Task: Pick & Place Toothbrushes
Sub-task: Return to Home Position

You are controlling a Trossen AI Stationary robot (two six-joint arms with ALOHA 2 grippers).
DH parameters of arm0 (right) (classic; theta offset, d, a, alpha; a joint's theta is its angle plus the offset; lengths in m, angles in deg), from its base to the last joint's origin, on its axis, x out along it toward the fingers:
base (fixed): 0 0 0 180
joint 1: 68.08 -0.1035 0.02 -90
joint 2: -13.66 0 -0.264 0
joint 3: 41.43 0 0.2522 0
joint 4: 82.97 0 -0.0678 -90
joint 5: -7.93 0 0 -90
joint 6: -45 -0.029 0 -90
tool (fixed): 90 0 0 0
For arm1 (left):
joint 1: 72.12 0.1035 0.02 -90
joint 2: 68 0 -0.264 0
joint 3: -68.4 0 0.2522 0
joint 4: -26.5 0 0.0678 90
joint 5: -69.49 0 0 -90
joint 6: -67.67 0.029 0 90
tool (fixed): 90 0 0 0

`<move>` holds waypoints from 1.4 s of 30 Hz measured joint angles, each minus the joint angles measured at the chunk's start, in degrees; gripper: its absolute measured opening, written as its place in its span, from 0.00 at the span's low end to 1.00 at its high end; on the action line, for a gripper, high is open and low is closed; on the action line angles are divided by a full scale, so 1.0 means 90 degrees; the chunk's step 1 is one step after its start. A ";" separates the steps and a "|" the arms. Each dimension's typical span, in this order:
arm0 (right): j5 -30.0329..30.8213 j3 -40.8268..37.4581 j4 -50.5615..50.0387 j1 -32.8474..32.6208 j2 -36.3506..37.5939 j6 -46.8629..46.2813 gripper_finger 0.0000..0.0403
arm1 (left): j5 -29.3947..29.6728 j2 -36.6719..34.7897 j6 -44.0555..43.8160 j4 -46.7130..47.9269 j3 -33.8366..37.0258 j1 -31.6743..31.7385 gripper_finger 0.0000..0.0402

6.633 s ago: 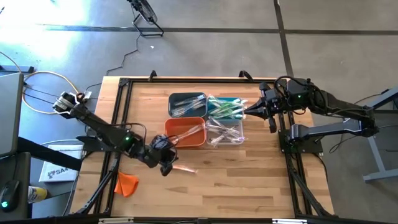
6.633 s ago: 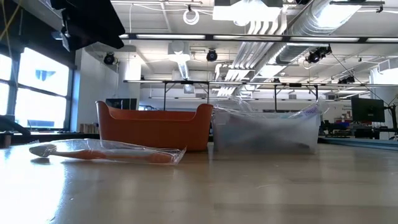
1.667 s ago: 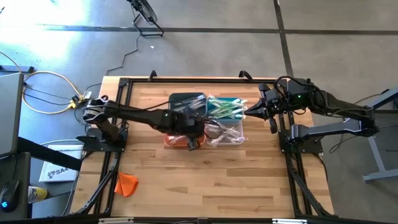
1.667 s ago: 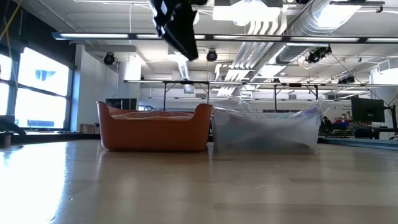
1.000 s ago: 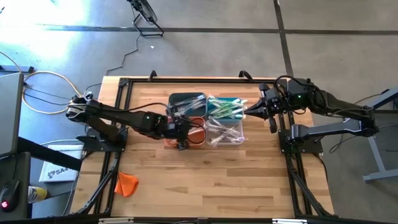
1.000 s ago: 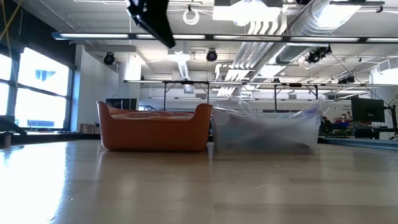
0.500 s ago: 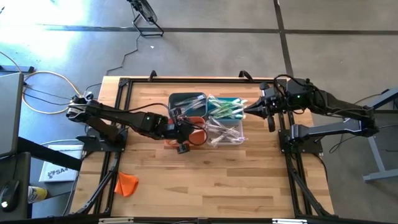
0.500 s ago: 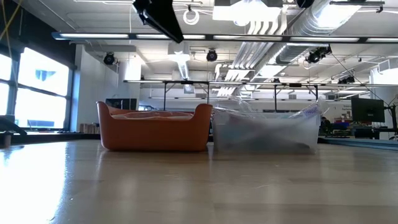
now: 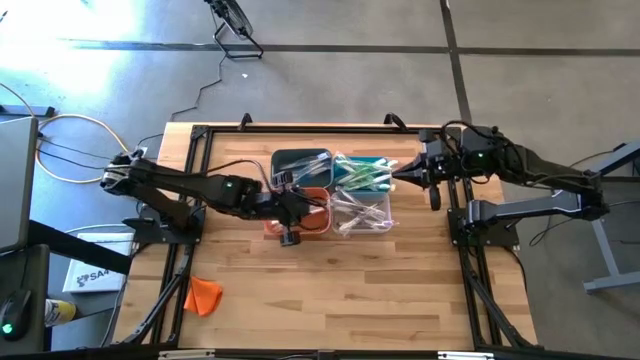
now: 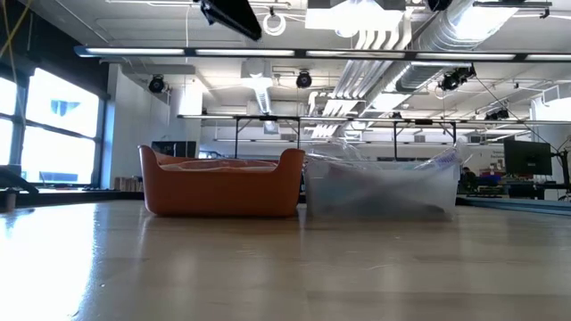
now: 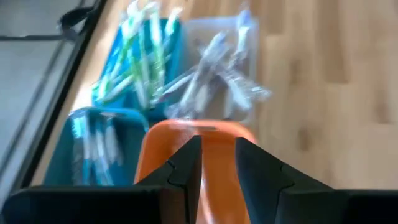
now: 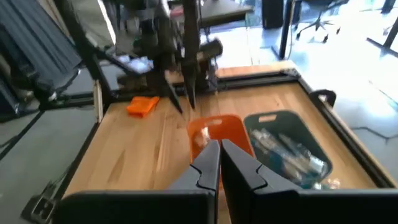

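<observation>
Wrapped toothbrushes lie in four bins at mid-table: dark grey bin (image 9: 300, 165), teal bin (image 9: 362, 173) with green ones (image 11: 142, 53), orange bin (image 9: 312, 220), clear bin (image 9: 362, 210). My left gripper (image 9: 300, 212) hovers above the orange bin (image 11: 214, 155), pointing toward the table's right, its fingers (image 11: 217, 149) a little apart and holding nothing. My right gripper (image 9: 399, 178) waits shut (image 12: 220, 155) at the teal bin's right edge, above the table.
An orange cloth lump (image 9: 204, 295) lies near the table's near left corner, also seen as the orange cloth lump (image 12: 143, 106). In the low view the orange bin (image 10: 219, 183) and clear bin (image 10: 379, 187) stand side by side, the left arm (image 10: 230, 13) high above them. Bare wood lies near.
My left gripper has moved over the orange bin and risen a little, climbing toward the top of the low view. The wrapped toothbrush that lay in front of the bins is now in the orange bin.
</observation>
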 joint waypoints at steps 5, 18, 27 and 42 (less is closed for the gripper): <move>0.0008 -0.0002 -0.0216 0.0000 0.0425 -0.0043 0.02 | -0.0357 -0.0481 0.0407 0.0046 0.0008 -0.0004 0.22; -0.0006 -0.0002 -0.0300 -0.0002 0.1560 -0.0716 0.02 | -0.2070 -0.3841 0.0825 -0.1843 0.3135 0.0534 0.22; -0.0010 -0.0002 -0.0698 -0.0002 0.1936 -0.0900 0.02 | -0.2094 -0.6486 0.0781 -0.1993 0.4698 0.0540 0.22; -0.0008 -0.0002 -0.1249 -0.0002 0.2873 -0.1139 0.02 | -0.1997 -0.9081 0.1056 -0.1920 0.5866 0.0540 0.22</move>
